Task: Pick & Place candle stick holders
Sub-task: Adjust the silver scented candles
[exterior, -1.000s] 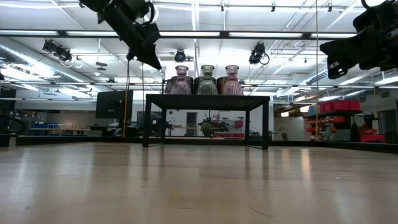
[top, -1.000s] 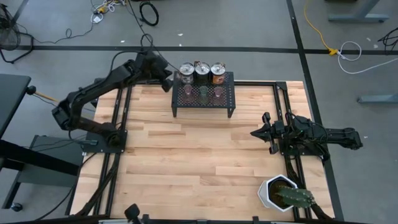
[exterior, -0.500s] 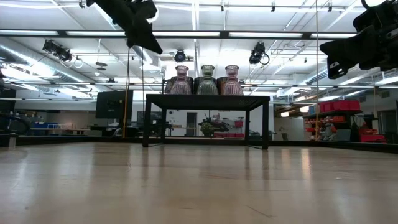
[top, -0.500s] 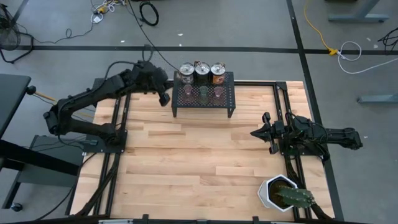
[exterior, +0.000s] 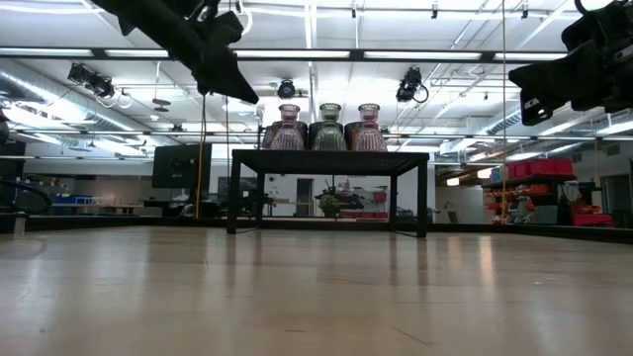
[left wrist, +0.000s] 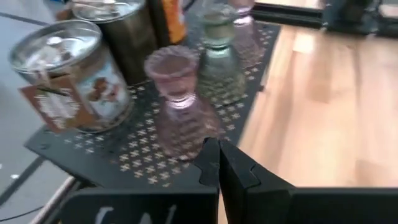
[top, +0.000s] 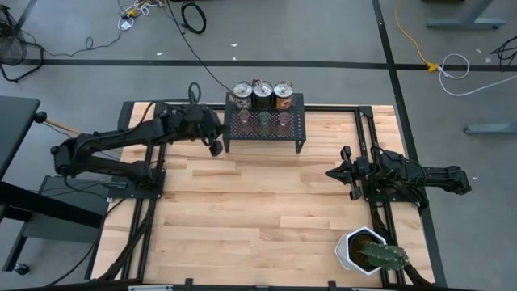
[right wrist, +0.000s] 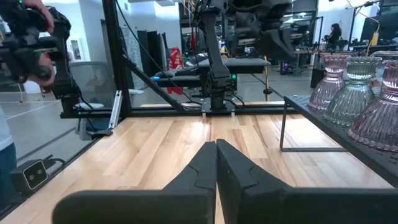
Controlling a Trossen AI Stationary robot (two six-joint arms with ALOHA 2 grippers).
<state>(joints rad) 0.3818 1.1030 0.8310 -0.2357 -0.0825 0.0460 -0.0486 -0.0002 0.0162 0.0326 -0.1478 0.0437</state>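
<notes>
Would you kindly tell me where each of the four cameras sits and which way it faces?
High: overhead, straight down on the table; both arms show.
Low: tabletop height, level toward the black rack; arms enter from above.
Left wrist: on the left arm, past its shut left hand at a pink glass holder.
Right wrist: on the right arm, past its shut right hand across the table.
All four share the rack.

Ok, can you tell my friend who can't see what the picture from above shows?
Three candle holders and three cans sit on a black rack on a wooden table. The left gripper, shut, hovers beside it; the right gripper waits.
</notes>
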